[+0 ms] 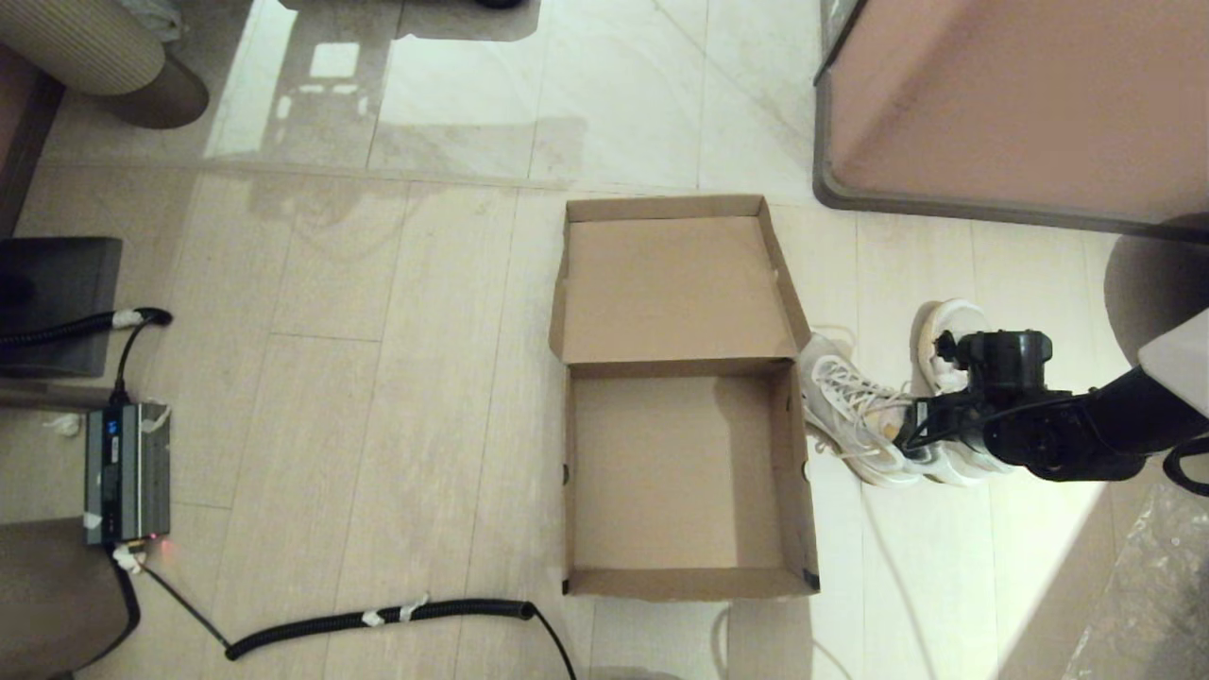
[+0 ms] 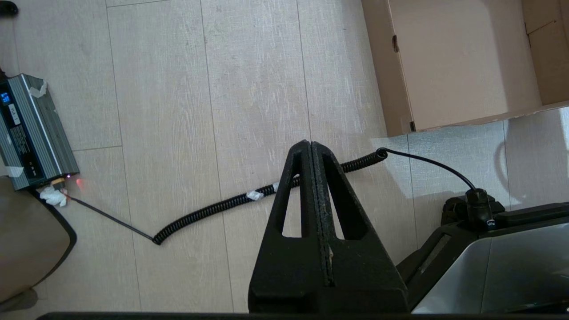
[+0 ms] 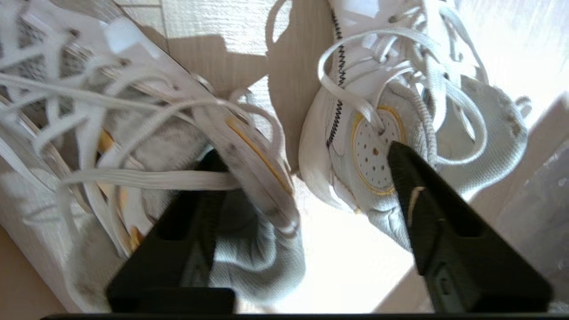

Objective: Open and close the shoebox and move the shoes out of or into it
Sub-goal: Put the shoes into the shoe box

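Note:
The brown cardboard shoebox (image 1: pixel 680 581) lies open on the floor, empty, with its lid (image 1: pixel 675 283) folded flat away from me; one corner also shows in the left wrist view (image 2: pixel 453 66). Both white sneakers stand on the floor just right of the box, one (image 1: pixel 850 406) against its wall and the other (image 1: pixel 940 326) beside it. My right gripper (image 1: pixel 921 425) hangs over their heel ends. In the right wrist view it (image 3: pixel 302 153) is open, one finger down in the grey collar of one shoe (image 3: pixel 155 133) and the other finger against the tongue of the second shoe (image 3: pixel 373 146). My left gripper (image 2: pixel 311 144) is shut on nothing, held above the floor near the box's front corner.
A large pinkish-brown cabinet (image 1: pixel 1020 104) stands at the back right, close to the shoes. A black coiled cable (image 1: pixel 378 619) runs across the floor in front of the box to a grey power unit (image 1: pixel 127 472) at the left. A dark box (image 1: pixel 57 302) sits at the far left.

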